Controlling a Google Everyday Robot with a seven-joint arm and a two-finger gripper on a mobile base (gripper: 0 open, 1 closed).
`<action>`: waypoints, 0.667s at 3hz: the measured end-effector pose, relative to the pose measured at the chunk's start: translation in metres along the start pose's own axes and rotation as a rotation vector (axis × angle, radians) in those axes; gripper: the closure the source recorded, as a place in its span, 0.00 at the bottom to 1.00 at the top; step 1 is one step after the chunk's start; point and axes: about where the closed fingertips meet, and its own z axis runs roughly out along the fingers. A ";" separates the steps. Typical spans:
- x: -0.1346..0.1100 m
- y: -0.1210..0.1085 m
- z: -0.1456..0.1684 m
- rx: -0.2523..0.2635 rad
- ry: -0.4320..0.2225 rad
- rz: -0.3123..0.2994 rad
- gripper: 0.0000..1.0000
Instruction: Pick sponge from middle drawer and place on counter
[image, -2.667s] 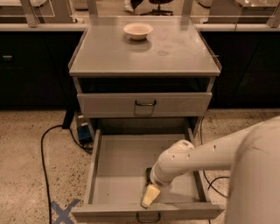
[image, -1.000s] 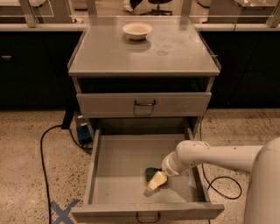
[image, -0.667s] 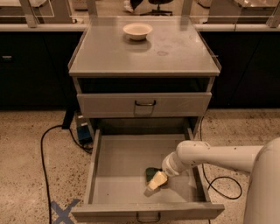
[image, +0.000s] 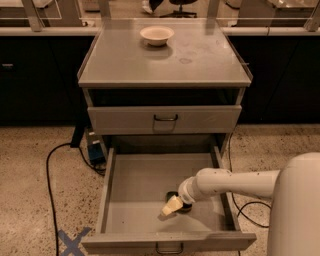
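Observation:
The middle drawer (image: 135, 200) is pulled wide open, with its handle (image: 168, 248) at the front. My gripper (image: 170, 205), cream-tipped, reaches down into the drawer's right-middle part, close to its floor. A small dark shape (image: 173, 195) lies right against the gripper. It may be the sponge's green face, and most of it is hidden by the gripper. The counter (image: 200, 60) is the gray cabinet top above. My white arm (image: 235, 182) comes in from the right over the drawer's side wall.
A cream bowl (image: 157, 35) stands at the counter's back. The upper drawer (image: 165, 119) is closed. A black cable (image: 50, 170) and a blue device (image: 95, 150) lie on the floor at left, with a blue tape X (image: 72, 240) at front left. Another cable (image: 247, 205) lies at right.
The gripper has moved back from the drawer's front wall toward its middle, and the arm has swung out to the right. Over the last second it has moved a little.

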 end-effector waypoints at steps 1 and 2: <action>0.001 0.000 0.001 0.000 0.004 0.002 0.00; 0.021 -0.003 0.013 -0.007 0.045 0.039 0.00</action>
